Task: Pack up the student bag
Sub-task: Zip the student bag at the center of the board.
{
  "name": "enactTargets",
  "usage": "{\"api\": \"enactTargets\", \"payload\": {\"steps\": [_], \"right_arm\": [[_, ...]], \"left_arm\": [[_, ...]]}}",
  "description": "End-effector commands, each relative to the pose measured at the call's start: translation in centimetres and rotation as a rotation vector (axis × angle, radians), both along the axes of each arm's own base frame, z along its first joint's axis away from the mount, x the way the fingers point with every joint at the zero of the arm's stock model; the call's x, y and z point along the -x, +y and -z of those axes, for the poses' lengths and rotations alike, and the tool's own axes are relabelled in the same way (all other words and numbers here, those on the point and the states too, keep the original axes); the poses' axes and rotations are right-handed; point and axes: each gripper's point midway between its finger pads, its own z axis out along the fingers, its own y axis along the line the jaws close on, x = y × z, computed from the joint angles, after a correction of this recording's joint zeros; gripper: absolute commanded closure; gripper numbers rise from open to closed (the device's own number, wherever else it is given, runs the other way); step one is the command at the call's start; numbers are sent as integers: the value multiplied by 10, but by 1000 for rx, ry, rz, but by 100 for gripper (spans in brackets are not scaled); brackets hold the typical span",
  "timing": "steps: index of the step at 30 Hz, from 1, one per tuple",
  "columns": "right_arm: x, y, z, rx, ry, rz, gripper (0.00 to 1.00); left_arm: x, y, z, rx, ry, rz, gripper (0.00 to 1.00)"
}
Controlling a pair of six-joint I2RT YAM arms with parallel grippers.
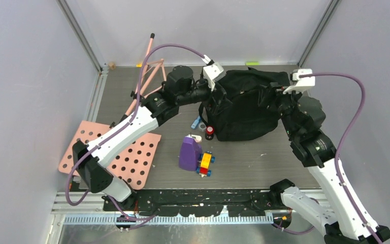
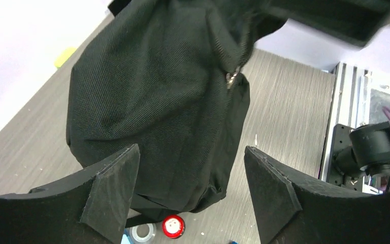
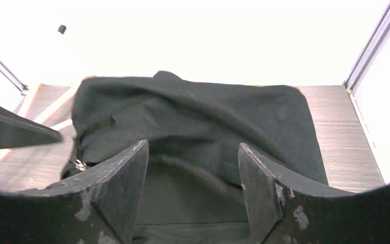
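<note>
Grey wood-grain bench (image 1: 264, 162) is enclosed by pale walls. The student bag (image 1: 246, 109) is slumped at its far middle, long axis running left to right, contents hidden. The left arm is stretched across to the bag's left side and the right arm is bent up at its right end. The left claw (image 2: 190, 152) and right claw (image 3: 193, 147) are both held open. A purple bottle (image 1: 189, 152) is stood nearer.

A large black soft fabric backpack (image 1: 246, 107) is seen slumped on the grey desk (image 1: 264, 157). The left gripper (image 1: 217, 91) is held at the backpack's left edge, the right gripper (image 1: 280, 91) at its right. Nearer than the backpack's left corner, a purple bottle-like container (image 1: 188, 153) and a yellow, red and blue block toy (image 1: 205, 163) are set side by side.
</note>
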Motion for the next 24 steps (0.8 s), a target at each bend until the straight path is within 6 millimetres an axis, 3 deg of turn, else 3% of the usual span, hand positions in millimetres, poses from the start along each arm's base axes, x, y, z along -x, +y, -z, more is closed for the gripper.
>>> {"api": "enactTargets", "payload": {"steps": [1,5,10,15,19,24], "right_arm": [[18,-4,-47,-179,-93,10,26],[23,-2,-63,-284,-97,7,23],[14,18,-74,-355,-58,-62,23],[3,44,-71,-436,28,-143,26],[-7,52,-60,-475,77,-140,28],[-13,64,-51,-517,131,-162,33]], "left_arm": [[-1,-4,-11,27,-65,33,23],[1,-9,-7,40,-62,62,21],[3,-13,-10,83,-78,77,24],[9,-20,-3,92,-31,119,34],[7,-23,0,98,-23,117,34],[4,-26,3,97,-20,119,43]]}}
